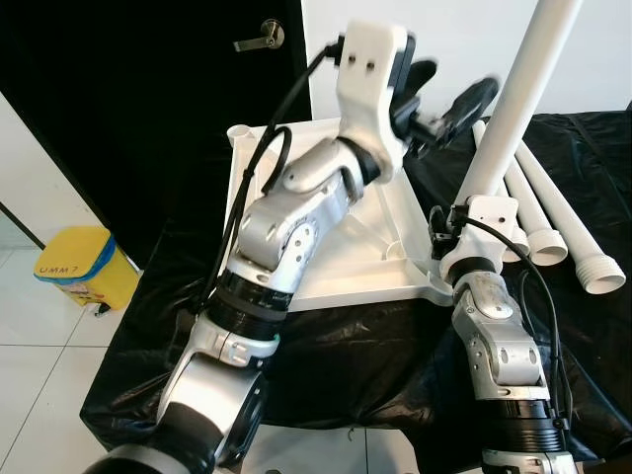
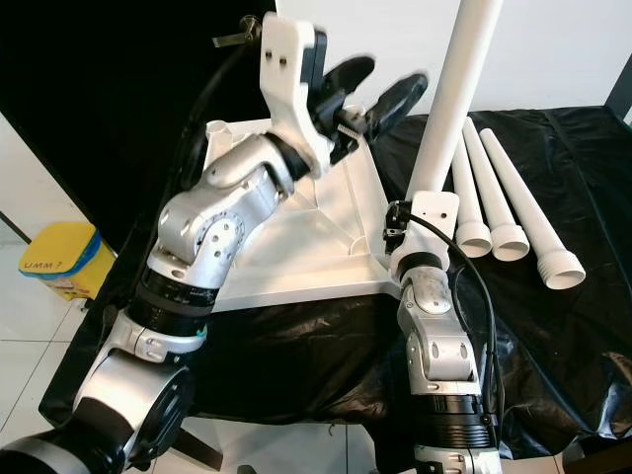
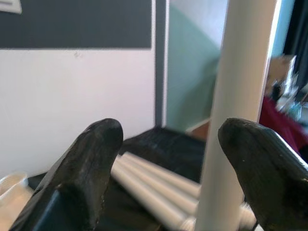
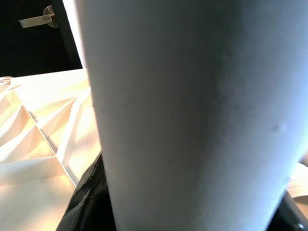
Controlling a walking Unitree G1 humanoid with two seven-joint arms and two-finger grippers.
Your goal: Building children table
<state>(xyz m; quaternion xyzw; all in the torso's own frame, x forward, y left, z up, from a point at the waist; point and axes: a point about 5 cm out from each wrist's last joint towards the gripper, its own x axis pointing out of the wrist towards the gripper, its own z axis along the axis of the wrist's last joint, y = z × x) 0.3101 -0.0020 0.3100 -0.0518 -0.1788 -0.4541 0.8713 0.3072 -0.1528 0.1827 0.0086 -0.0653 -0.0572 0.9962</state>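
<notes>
Upside-down white tabletop [image 1: 336, 267] on black cloth [image 1: 375, 355]. Right gripper [image 1: 472, 205] clamped around upright table leg [image 1: 513, 109] at tabletop's near corner, likely seating it. Left gripper [image 1: 449, 104] spread open beside leg, probably to steady it.

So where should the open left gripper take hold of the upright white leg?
Probably mid-shaft on the upright leg, above the right gripper clamped near its base. The left gripper is open beside it, so come in sideways from the robot's left; the smooth round tube suits fingers closing across it.
</notes>
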